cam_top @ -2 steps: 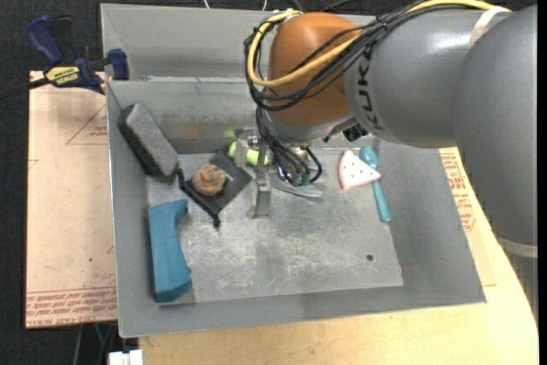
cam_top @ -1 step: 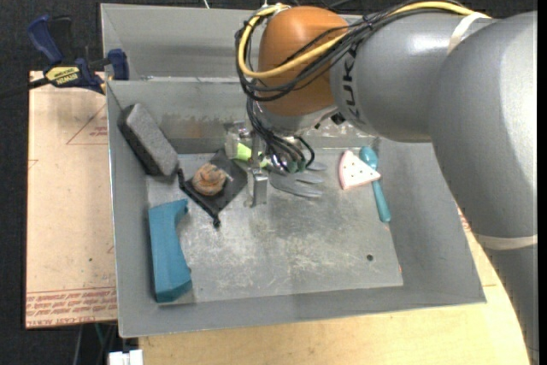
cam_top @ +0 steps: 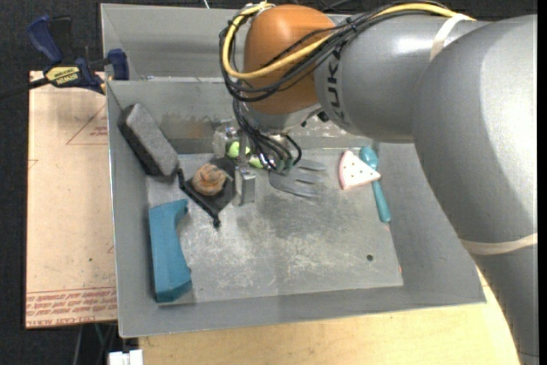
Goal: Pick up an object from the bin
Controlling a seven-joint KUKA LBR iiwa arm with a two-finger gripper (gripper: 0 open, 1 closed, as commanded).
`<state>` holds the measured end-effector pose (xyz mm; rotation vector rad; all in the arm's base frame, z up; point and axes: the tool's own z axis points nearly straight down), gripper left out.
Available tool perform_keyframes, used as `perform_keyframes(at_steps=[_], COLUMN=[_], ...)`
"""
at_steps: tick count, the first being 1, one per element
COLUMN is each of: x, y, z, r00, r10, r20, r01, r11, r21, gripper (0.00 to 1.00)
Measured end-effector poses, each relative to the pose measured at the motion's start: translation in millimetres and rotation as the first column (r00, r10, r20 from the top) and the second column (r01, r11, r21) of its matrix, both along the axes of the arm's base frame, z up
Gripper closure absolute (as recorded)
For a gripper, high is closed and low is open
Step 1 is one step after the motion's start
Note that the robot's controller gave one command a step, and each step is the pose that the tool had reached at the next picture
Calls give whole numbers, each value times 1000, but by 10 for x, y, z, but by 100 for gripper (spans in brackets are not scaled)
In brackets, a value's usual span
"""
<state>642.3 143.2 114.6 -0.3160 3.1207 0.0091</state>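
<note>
My gripper (cam_top: 247, 184) hangs low in the middle of the bin, beneath the arm's wrist. Just to its left a small brown, round, muffin-like thing (cam_top: 209, 178) rests on a flat black piece (cam_top: 208, 195). A yellow-green thing (cam_top: 232, 150) shows just behind the gripper, partly hidden by it. Right of the gripper lies a grey fork-like utensil (cam_top: 301, 175), its prongs pointing right.
A pink watermelon-slice toy (cam_top: 357, 172) and a teal spoon (cam_top: 376, 194) lie to the right. A dark grey block (cam_top: 147, 139) leans at the back left. A blue foam block (cam_top: 168, 249) sits at the front left. The arm covers the bin's back right.
</note>
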Motion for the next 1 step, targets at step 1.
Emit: perform_keyframes(at_steps=[1], x=[64], y=[93], z=[-102], r00=[983], r10=[182], r20=[6], r01=[-182], r11=[983], r21=[-2], gripper=[0])
